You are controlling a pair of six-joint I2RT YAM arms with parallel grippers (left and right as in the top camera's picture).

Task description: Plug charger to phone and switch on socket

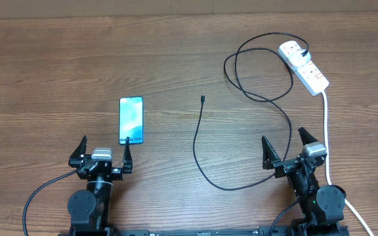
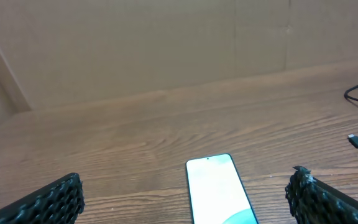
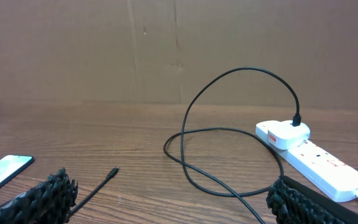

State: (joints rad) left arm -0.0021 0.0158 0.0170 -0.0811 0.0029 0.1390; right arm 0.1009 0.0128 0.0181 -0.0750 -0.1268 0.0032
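Overhead and wrist views at one moment, places given from the phone. The phone lies flat and screen up on the table, its long side running away from me, with nothing touching it. My left gripper sits just on the near side of the phone. Its jaws are spread wide and hold nothing; in the left wrist view the phone's lower edge lies between the two fingers, apart from both. The charger lies to the right of the phone. Its connector tip rests on the wood, well apart from the phone and roughly level with the phone's far end. From the tip the cable curves toward me, swings right, then loops away to the far right of the phone. There it enters the white plug seated in the socket. The socket lies slantwise, well to the right of the phone and beyond it. I cannot tell whether its red switches are on. A thick white lead runs from the socket back toward me. My right gripper rests far to the right of the phone, its jaws likewise spread and empty, with the black cable passing close by it.
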